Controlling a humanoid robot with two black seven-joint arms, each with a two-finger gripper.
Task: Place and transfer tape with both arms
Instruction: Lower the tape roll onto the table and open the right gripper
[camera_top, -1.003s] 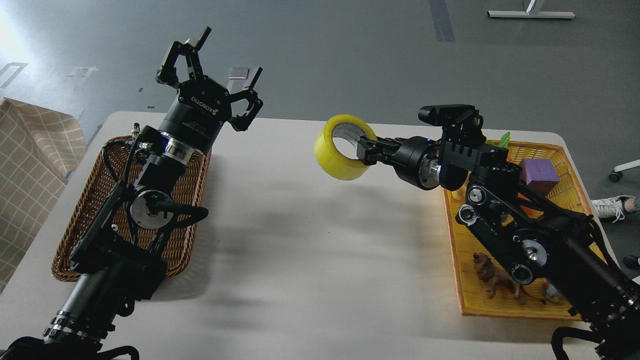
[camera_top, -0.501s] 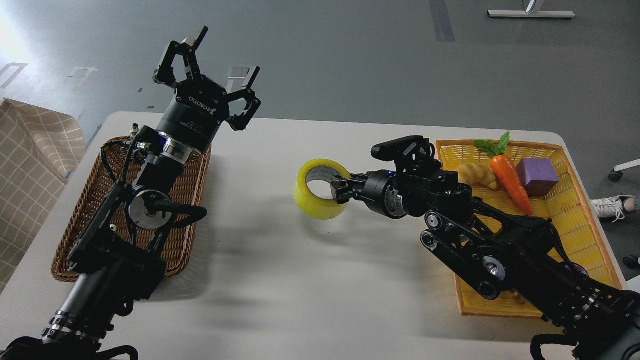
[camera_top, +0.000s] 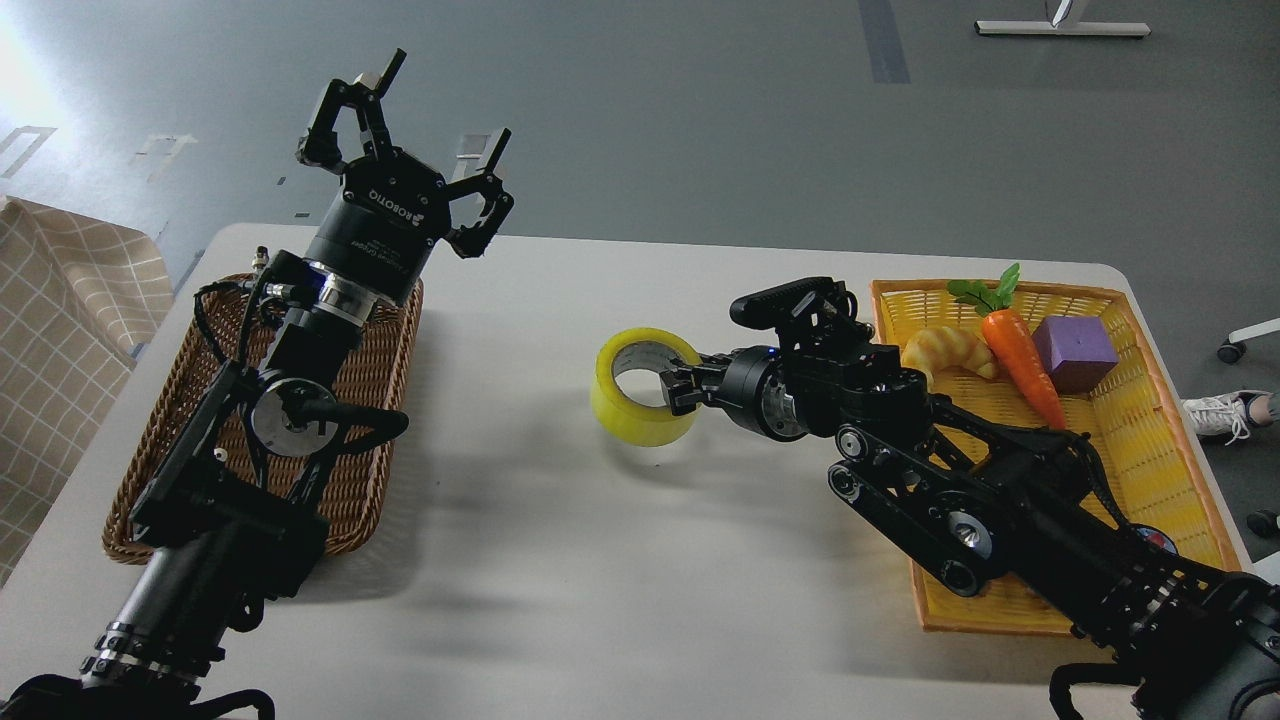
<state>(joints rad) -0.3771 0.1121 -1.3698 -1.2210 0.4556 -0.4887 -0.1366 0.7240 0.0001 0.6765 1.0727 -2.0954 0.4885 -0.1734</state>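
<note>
The tape (camera_top: 635, 405), a yellow roll with a pale core, is at the middle of the white table, low over it or resting on it. My right gripper (camera_top: 681, 389) is shut on the roll's right wall, one finger inside the core and one outside. My left gripper (camera_top: 425, 125) is open and empty, raised above the far end of the brown wicker basket (camera_top: 180, 420), well to the left of the tape.
A yellow basket (camera_top: 1150, 440) at the right holds a croissant toy (camera_top: 945, 350), a carrot (camera_top: 1020, 360) and a purple cube (camera_top: 1073, 352). My right arm lies across its front part. The table's far edge runs behind both grippers.
My right arm has swung left and down, bringing the tape from mid-air down to the table's middle. The left arm has barely shifted.
</note>
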